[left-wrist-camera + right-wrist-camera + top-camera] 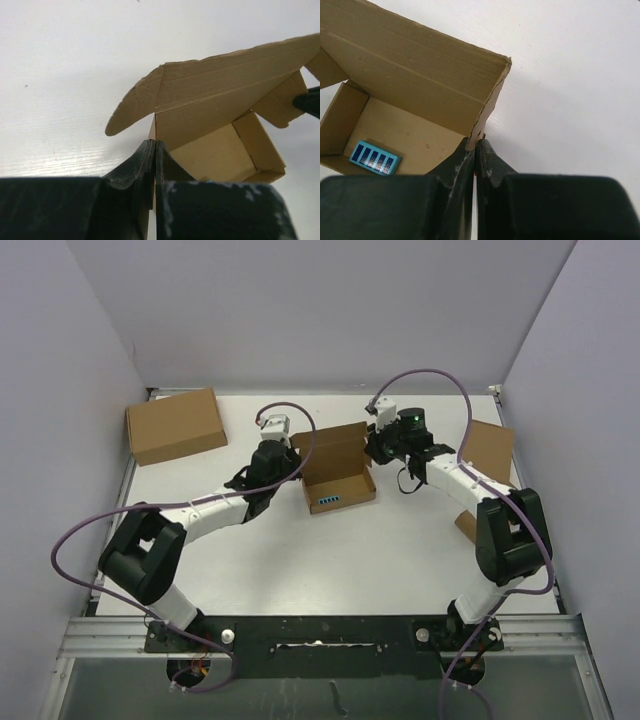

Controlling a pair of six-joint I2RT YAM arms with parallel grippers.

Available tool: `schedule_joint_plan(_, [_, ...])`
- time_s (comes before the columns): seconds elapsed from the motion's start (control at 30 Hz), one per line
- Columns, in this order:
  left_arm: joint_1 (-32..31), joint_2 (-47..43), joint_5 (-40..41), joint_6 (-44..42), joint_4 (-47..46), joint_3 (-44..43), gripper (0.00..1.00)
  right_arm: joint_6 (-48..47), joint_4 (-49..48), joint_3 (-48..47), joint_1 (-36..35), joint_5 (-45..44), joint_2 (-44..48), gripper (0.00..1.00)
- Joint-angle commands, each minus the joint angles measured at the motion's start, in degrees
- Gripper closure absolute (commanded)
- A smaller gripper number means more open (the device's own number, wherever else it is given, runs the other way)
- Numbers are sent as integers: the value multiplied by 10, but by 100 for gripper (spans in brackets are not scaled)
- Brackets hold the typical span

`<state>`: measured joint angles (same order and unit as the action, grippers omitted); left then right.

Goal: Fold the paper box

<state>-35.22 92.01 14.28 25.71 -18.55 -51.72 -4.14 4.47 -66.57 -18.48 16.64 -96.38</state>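
Note:
The paper box (338,475) is half-folded at mid-table: an open brown tray with its lid (334,447) standing up at the back and a blue label (328,501) on its floor. My left gripper (293,462) is at the box's left end. In the left wrist view it (156,146) is shut on the upright left wall, under a rounded flap (135,110). My right gripper (372,448) is at the right end. In the right wrist view it (476,143) is shut on the edge of the right side panel (492,107), well away from the blue label (374,157).
A closed brown box (175,425) lies at the back left. Another brown box (488,455) sits at the right edge, partly behind the right arm. White walls close off the table's back and sides. Purple cables arc over both arms.

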Motion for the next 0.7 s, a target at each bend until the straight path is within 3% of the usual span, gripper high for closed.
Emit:
schedule_joint_plan(0.0, [-17, 13, 32, 69, -15, -49, 100, 51, -75, 27, -14, 14, 21, 100])
schedule_joint_plan(0.67, [-83, 17, 120, 144, 53, -48, 100, 85, -92, 107, -40, 1, 84, 100])
